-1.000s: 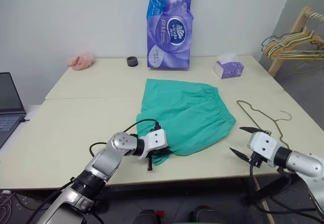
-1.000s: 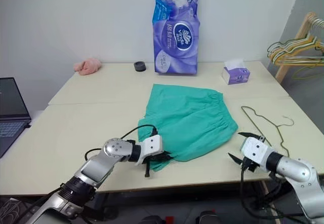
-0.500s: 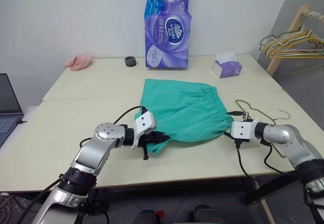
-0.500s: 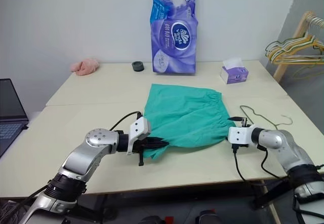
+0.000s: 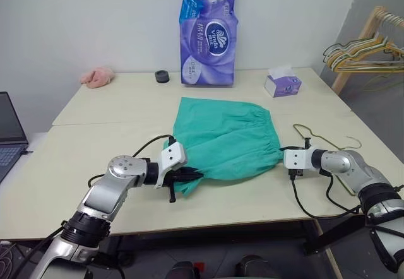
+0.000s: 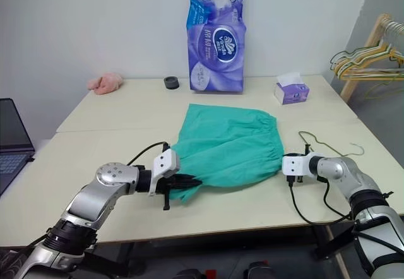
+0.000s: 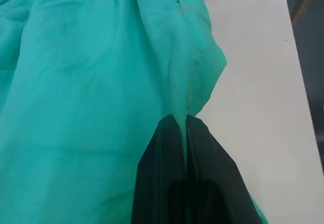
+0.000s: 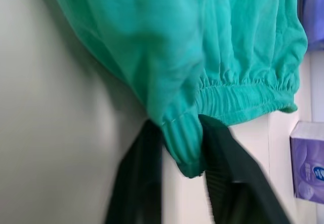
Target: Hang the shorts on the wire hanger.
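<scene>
The teal shorts [image 5: 224, 137] lie flat in the middle of the table, waistband towards the right. My left gripper [image 5: 191, 175] is shut on the near hem of a leg; in the left wrist view the cloth [image 7: 101, 82] is pinched between the black fingers [image 7: 207, 163]. At the near corner of the gathered waistband [image 8: 243, 100], my right gripper [image 5: 281, 154] is closing, and its fingers [image 8: 223, 158] are around that corner. The wire hanger [image 5: 320, 142] lies flat on the table just right of the right gripper.
A tall purple tissue pack [image 5: 207, 39], a small tissue box [image 5: 282, 84], a black ring [image 5: 163, 76] and a pink fluffy cloth [image 5: 96, 77] stand along the table's far side. A laptop [image 5: 9, 127] sits at the left. A wooden rack of bunched hangers [image 5: 366, 48] stands at the right.
My right gripper moved from the table's front edge forward to the waistband corner and is closing on it. The left gripper rose slightly and drew left with the hem.
</scene>
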